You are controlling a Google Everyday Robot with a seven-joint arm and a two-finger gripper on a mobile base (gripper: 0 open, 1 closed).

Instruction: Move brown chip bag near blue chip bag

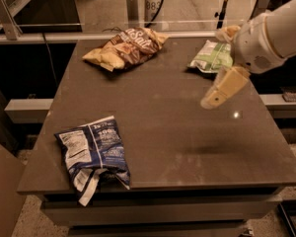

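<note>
Jaws hover above bench (167, 132) right side; spread wide. Brown chip bag (126, 48) far left, beyond jaws; blue chip bag (93, 152) left, nearer. Risk: my reach brushes green bag (212, 57) just behind jaws.

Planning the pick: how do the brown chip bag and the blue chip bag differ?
The brown chip bag lies at the far edge of the table, the blue chip bag at its near corner. Brown shows its lettered front; blue shows a white nutrition panel. Both are wrinkled. The gripper hovers over the table, holding neither.
</note>
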